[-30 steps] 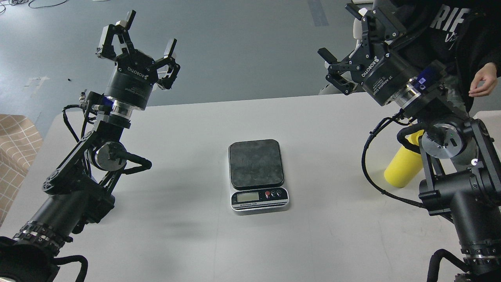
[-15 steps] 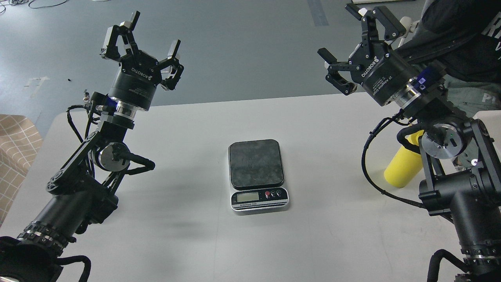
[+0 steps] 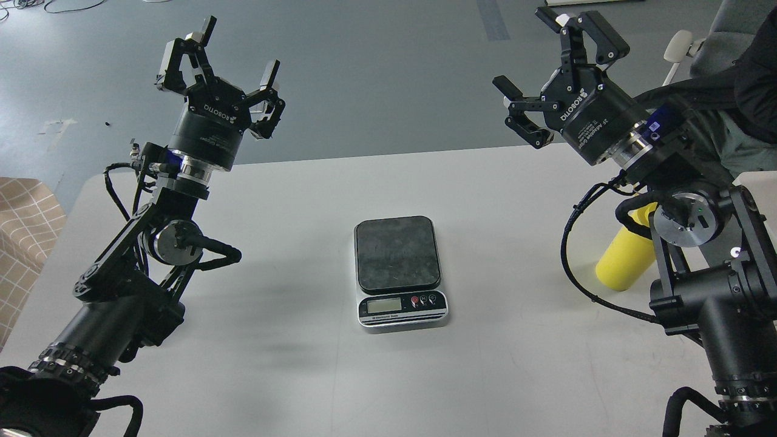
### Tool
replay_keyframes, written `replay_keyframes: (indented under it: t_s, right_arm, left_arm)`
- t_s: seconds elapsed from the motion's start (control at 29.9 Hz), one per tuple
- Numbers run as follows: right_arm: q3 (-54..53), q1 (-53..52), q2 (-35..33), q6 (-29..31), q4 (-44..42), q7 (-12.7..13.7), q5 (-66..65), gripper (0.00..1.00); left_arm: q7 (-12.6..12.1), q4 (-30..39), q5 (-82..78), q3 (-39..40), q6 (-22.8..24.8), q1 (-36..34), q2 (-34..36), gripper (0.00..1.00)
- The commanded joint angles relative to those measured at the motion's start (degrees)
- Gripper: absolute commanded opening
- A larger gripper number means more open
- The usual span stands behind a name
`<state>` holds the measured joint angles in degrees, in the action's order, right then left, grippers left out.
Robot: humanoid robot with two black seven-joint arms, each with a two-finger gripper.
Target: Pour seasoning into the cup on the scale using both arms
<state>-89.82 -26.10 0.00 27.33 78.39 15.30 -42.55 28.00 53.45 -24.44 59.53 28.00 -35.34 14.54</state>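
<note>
The scale [image 3: 400, 271] lies in the middle of the white table [image 3: 303, 364], its dark platform bare, its silver display strip facing me. The yellow seasoning bottle [image 3: 625, 255] stands at the right; its top is hidden behind my right arm. The cup is not in view. My left gripper [image 3: 238, 50] is open and empty, raised high above the table's far left. My right gripper [image 3: 525, 51] is open and empty, raised above the table's far right edge, far from the bottle.
A person in dark clothes [image 3: 746, 79] is at the far right beyond the table, by a chair [image 3: 677, 45]. A checked beige object [image 3: 24, 224] sits left of the table. Grey floor lies beyond the table's far edge.
My left gripper has shifted slightly right. The person at the far right has drawn back, and the hand seen earlier is gone. My right gripper has hardly moved.
</note>
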Motion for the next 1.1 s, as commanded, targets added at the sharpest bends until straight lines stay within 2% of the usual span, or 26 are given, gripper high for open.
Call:
replay_keyframes:
  t_s: [0.0,1.07]
  right_arm:
    - [0.0,0.0,0.0,0.0,0.09,0.0,0.01,1.0]
    - [-0.09,1.23,0.0,0.09,0.44,0.08,0.1,1.0]
  left_arm:
    - [0.0,-0.01,-0.17,-0.03,0.0,0.0,-0.3,0.99]
    - [0.0,-0.1,0.01,0.24,0.0,0.01,-0.21,0.99]
